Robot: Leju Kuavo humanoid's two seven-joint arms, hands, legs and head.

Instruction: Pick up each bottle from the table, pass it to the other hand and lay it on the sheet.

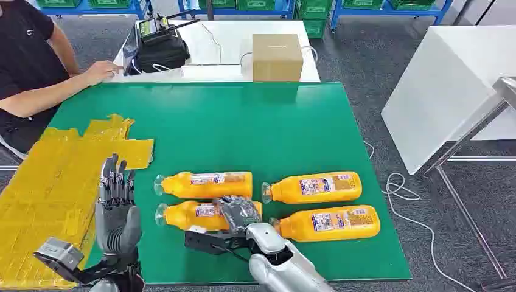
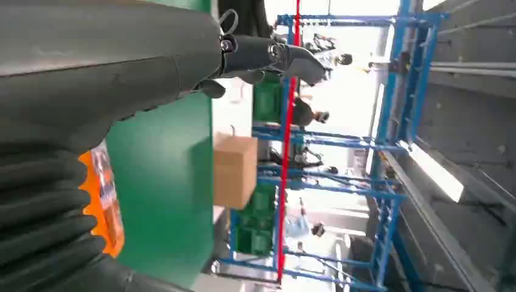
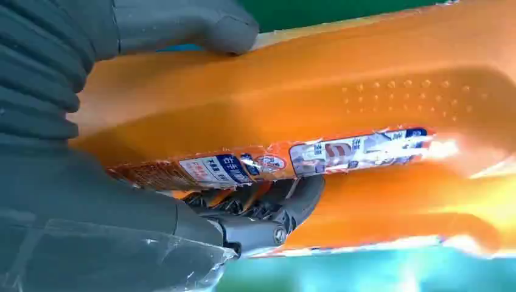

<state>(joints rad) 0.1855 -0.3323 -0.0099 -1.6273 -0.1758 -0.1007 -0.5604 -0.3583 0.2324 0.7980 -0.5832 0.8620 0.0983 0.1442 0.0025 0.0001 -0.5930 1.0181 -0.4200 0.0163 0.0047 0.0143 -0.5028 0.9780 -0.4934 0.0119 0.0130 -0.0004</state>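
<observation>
Head view shows my right hand (image 1: 238, 214) wrapped over the near-left bottle (image 1: 198, 215), the one of four orange bottles that lies closest to me and closest to the yellow sheet (image 1: 48, 188). My fingers curl over the labelled middle of its body; the right wrist view shows my thumb on one side of the orange body and dark fingers on the other, so I have hold of it, though I judge it is not yet off the green table (image 1: 255, 128). I grip at the middle because, I judge, that keeps the bottle balanced and leaves both ends free for my other hand to take. The bottle lies flat, its long axis running across the table, its clear cap pointing toward the yellow sheet and its base away from it. A second bottle (image 1: 204, 184) lies just beyond it, parallel, cap the same way; two more bottles (image 1: 313, 187) (image 1: 328, 223) lie farther from the sheet, also parallel. My left hand (image 1: 115, 204) stands upright at the sheet's near edge, fingers straight and apart, holding nothing, placed there, I judge, to receive the bottle. A person's arm (image 1: 55, 82) rests at the table's far corner beyond the sheet, with a cardboard box (image 1: 277, 56) behind the table.
</observation>
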